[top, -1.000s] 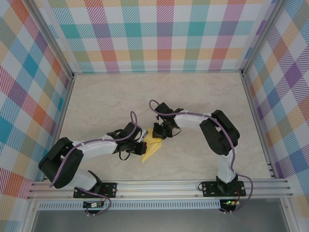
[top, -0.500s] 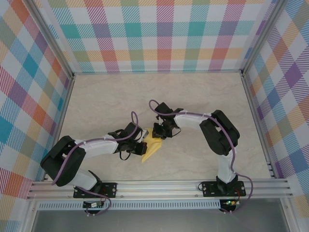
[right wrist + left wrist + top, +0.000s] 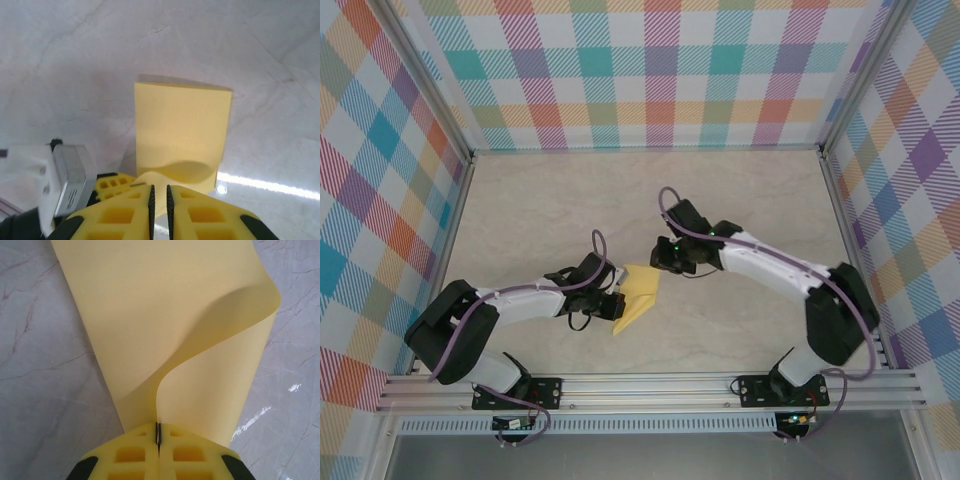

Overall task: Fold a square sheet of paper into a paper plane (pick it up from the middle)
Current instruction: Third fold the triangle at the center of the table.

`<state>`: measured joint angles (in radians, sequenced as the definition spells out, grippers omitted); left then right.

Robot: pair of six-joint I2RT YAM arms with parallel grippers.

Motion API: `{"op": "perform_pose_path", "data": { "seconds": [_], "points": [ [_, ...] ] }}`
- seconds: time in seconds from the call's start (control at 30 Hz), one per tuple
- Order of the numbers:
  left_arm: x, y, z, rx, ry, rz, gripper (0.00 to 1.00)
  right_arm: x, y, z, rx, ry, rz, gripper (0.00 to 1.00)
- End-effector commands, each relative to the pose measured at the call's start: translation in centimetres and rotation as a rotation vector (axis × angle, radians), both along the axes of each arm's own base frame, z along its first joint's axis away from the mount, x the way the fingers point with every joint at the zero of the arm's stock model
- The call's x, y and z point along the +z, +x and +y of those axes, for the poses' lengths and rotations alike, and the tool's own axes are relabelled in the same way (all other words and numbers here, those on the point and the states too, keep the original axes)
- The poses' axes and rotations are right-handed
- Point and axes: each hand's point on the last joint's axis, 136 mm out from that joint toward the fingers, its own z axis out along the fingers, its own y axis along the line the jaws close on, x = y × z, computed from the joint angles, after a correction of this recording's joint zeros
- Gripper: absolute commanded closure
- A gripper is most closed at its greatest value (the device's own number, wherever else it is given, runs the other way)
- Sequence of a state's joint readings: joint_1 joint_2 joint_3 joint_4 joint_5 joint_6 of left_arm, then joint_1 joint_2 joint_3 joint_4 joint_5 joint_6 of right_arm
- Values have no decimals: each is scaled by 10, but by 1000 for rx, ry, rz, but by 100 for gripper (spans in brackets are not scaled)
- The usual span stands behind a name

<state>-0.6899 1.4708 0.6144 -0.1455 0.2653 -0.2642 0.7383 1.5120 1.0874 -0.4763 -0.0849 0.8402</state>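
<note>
Backing off from the sheet of paper [image 3: 640,290], the right arm has swung up and to the right over the past second, so the right gripper [image 3: 662,262] now sits just beside the sheet's far edge instead of over it. The left arm has kept its place.

The left gripper [image 3: 616,303] is clamped tight on the near edge of the paper. In its wrist view the left gripper [image 3: 158,437] has its pads pressed together with the thin yellow edge caught in the seam, and the sheet of paper [image 3: 150,315] rises from there, one layer curling over in a soft, uncreased bend.

The right gripper [image 3: 159,192] has its jaws barely apart, a slim gap with nothing in it. Ahead of it the sheet of paper [image 3: 182,125] rests on the pale marbled table [image 3: 75,60], showing a straight far edge and square corners.

From above, the paper looks doubled over, with a narrow tip pointing toward the arm bases, though how flat the fold lies is hard to tell.
</note>
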Motion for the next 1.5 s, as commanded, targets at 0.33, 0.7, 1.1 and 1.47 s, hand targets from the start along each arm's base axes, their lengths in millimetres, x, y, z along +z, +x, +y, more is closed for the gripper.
{"op": "perform_pose_path", "data": {
  "seconds": [0.33,0.7,1.1,1.47],
  "points": [
    [-18,2,-1,3,4,59,100,-48,-103,50,21,219,34,100],
    [-22,2,-3,-7,6,78,100,-69,-116,98,-15,300,-7,100],
    [-23,1,-4,-13,2,81,100,-82,-111,77,-76,263,-28,100],
    [-23,2,-4,-12,4,82,100,-82,-105,101,-42,376,-25,100]
  ]
}}
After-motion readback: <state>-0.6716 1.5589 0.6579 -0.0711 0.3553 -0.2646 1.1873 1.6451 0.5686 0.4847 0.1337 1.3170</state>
